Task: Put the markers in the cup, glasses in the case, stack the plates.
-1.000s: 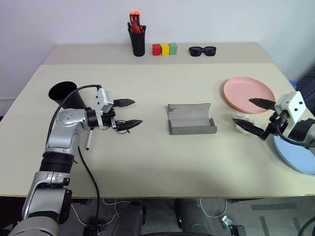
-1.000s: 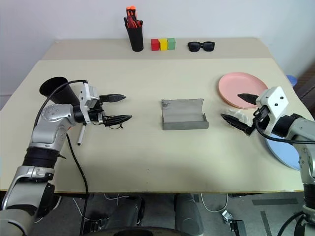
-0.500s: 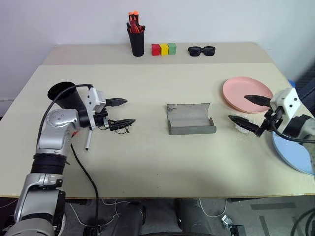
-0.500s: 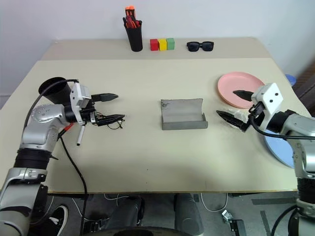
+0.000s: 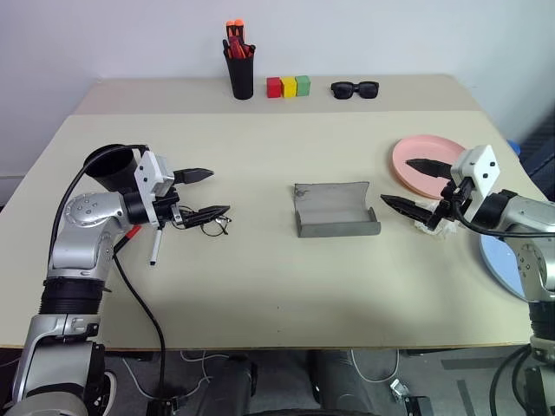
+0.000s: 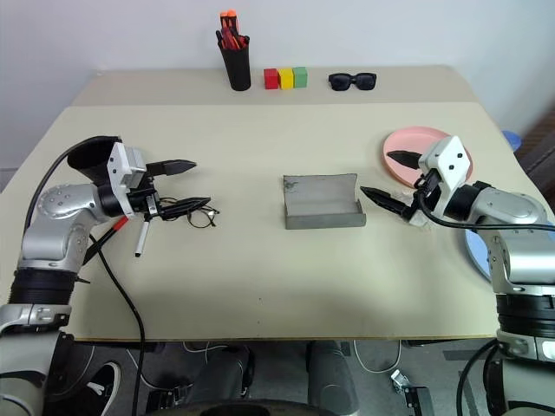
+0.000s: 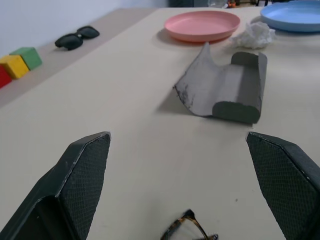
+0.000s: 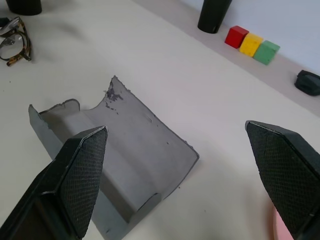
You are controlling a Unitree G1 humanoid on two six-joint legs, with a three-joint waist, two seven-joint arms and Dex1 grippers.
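Glasses (image 6: 192, 211) lie flat on the desk (image 6: 260, 269), lenses toward the case, thin dark frame, round clear lenses; a mottled brown rim shows in the left wrist view. They sit just under and ahead of the left hand (image 6: 186, 184), whose two fingers stand wide apart, holding nothing.

Case (image 6: 323, 202) lies open mid-desk, well apart from the glasses, grey and felt-like, lid flap raised toward the back, some scuffing on the lid's edge.

Right hand (image 6: 388, 179) hovers between case and pink plate (image 6: 416, 147), fingers spread, empty. A crumpled white wad (image 5: 431, 227) lies under it.

Step in hand, as I judge it: glasses into the case. The left hand must drop a little, close on the frame at bridge or temple, lift and carry across to the open trough. The thin wire frame looks likely to slip or twist in broad fingers.

Still to do: a marker (image 6: 140, 240) with a black cap and a red-tipped one (image 6: 119, 224) lie beside the left arm, near the cup (image 6: 89, 153) at the left edge. Blue plate (image 6: 476, 256) sits apart from the pink, unstacked.
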